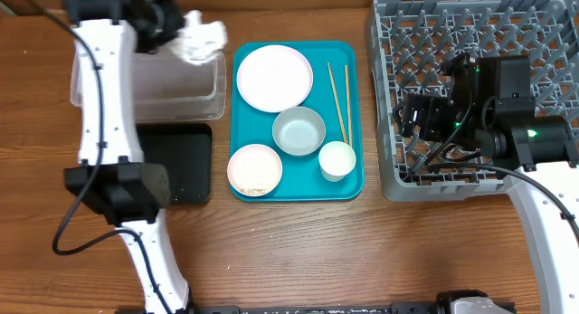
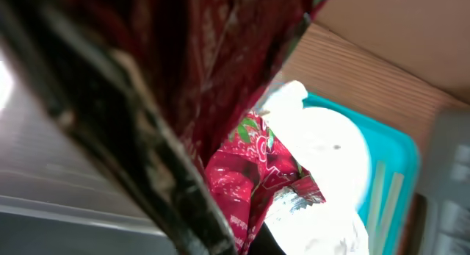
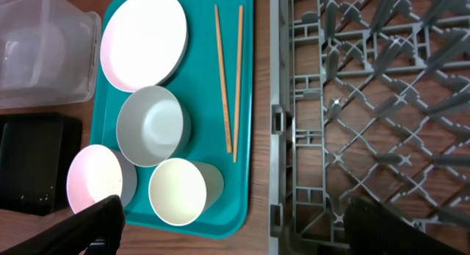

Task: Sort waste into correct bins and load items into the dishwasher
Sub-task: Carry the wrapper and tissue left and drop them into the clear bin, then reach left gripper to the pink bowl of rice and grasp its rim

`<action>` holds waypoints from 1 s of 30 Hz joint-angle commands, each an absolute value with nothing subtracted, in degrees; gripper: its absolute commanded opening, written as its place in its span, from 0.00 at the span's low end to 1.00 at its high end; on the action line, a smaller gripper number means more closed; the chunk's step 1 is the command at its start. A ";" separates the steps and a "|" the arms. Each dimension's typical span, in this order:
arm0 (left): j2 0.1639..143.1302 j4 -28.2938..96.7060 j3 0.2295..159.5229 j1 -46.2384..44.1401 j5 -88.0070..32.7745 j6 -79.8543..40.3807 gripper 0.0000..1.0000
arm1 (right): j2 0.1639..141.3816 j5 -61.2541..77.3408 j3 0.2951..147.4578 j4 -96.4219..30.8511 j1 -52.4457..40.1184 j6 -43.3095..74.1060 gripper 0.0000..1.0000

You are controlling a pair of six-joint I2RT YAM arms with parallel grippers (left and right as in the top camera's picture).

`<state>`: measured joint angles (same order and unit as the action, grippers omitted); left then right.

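Note:
My left gripper (image 1: 176,33) hangs over the far end of the clear tub (image 1: 149,88). It is shut on the red-and-silver wrapper (image 2: 242,174), and the white napkin (image 1: 204,40) is bunched against it. The black tray (image 1: 176,160) lies in front of the tub. On the teal tray (image 1: 353,183) are the plate (image 1: 274,77), the bowl (image 1: 298,130), the small dish (image 1: 254,169) with rice grains, the cup (image 1: 336,160) and two chopsticks (image 1: 339,101). My right gripper (image 1: 409,124) is open and empty over the left part of the grey dish rack (image 1: 470,42).
The right wrist view shows the rack's left wall (image 3: 277,123) close beside the teal tray's edge (image 3: 250,137), with the cup (image 3: 180,190) nearest my right gripper (image 3: 250,229). Bare wooden table lies in front of the tray and rack.

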<state>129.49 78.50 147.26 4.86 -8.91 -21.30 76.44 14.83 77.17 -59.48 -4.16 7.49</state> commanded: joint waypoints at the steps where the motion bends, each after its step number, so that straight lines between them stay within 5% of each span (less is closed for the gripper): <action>1: 133.67 78.85 146.63 7.57 -8.19 -12.95 0.04 | 75.99 15.35 78.83 -59.75 -4.45 7.70 0.97; 4: 137.27 78.04 146.63 8.86 -7.53 -8.91 0.15 | 75.99 15.77 78.83 -59.72 -4.45 7.70 0.97; 7: 140.05 77.65 146.63 9.32 -6.90 -6.57 0.59 | 75.99 16.69 78.83 -59.75 -4.45 7.68 0.98; 11: 141.27 77.54 146.63 9.43 -6.90 -5.74 0.92 | 75.99 16.82 78.83 -59.72 -4.45 7.66 1.00; 17: 138.52 78.50 147.68 9.41 -8.62 -6.00 0.94 | 75.99 16.82 78.83 -58.92 -4.45 7.66 1.00; 30: 123.17 92.47 149.21 8.16 -14.87 -6.00 0.79 | 75.99 17.72 78.83 -58.15 -4.45 7.68 1.00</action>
<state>128.77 89.60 147.15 9.30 -12.82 -7.01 76.44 16.78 77.19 -58.52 -4.16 7.51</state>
